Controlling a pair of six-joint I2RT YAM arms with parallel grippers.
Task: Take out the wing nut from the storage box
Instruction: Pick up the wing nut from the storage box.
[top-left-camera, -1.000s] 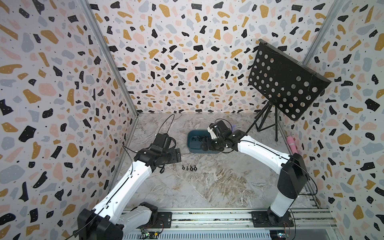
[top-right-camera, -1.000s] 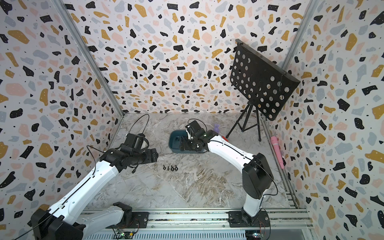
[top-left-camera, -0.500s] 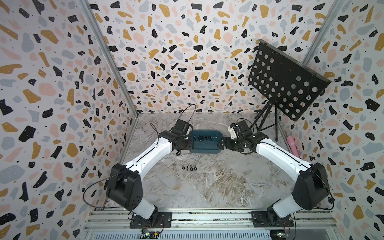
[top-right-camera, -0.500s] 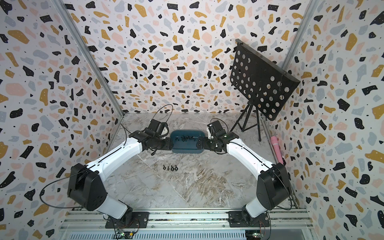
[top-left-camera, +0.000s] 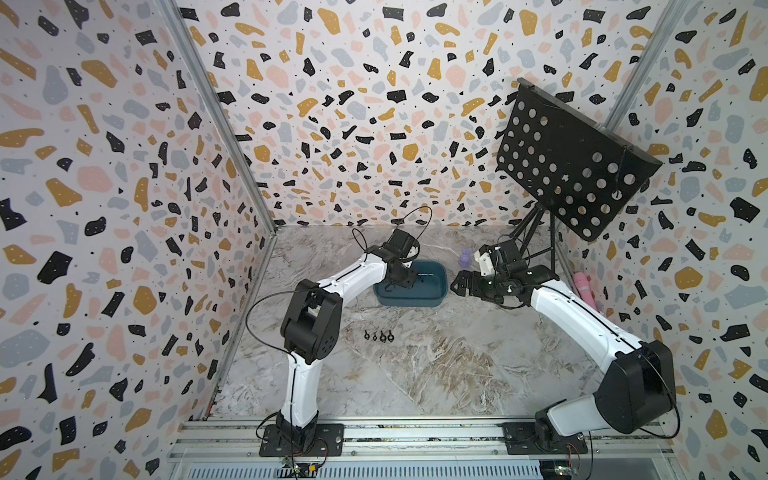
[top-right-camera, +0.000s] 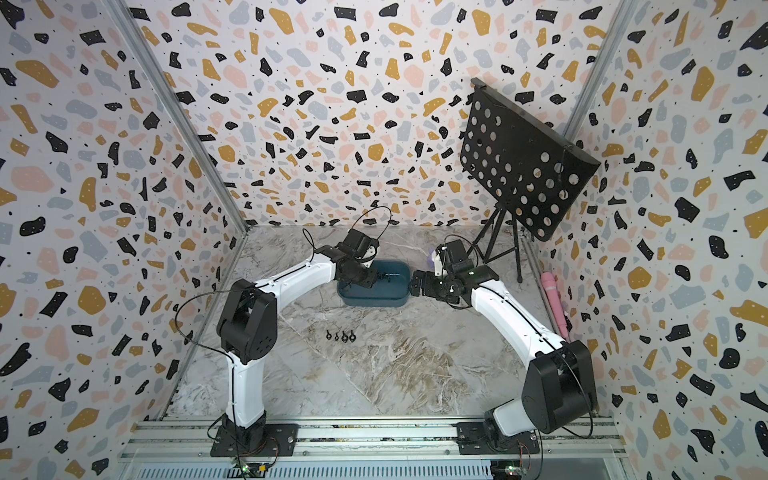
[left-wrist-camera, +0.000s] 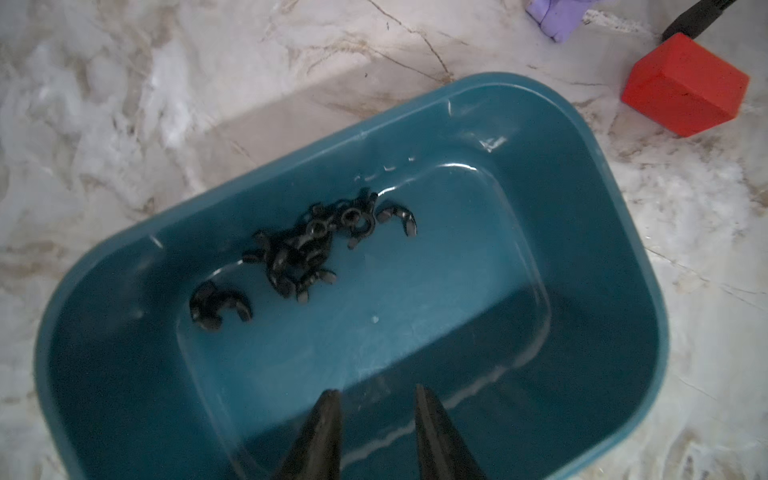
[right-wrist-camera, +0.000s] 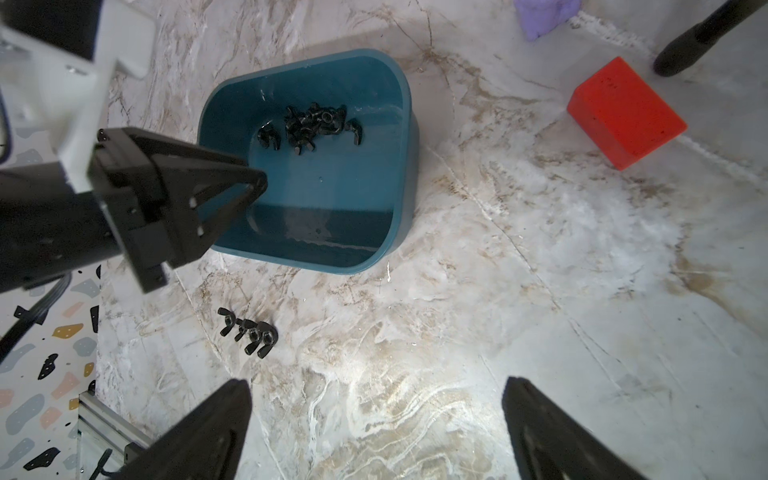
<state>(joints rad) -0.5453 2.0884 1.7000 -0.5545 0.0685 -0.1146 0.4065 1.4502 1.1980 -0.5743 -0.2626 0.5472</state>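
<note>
The storage box (left-wrist-camera: 590, 257) is coloured dark teal-blue, and the wing nuts (left-wrist-camera: 305, 249) inside it black. A block (left-wrist-camera: 681, 87) beside the box is coloured red; the counter (left-wrist-camera: 124, 124) is marbled white, grey and brown.

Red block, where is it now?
The red block sits on the table right of the storage box, near the stand's foot and purple lump; both wrist views show it.
</note>
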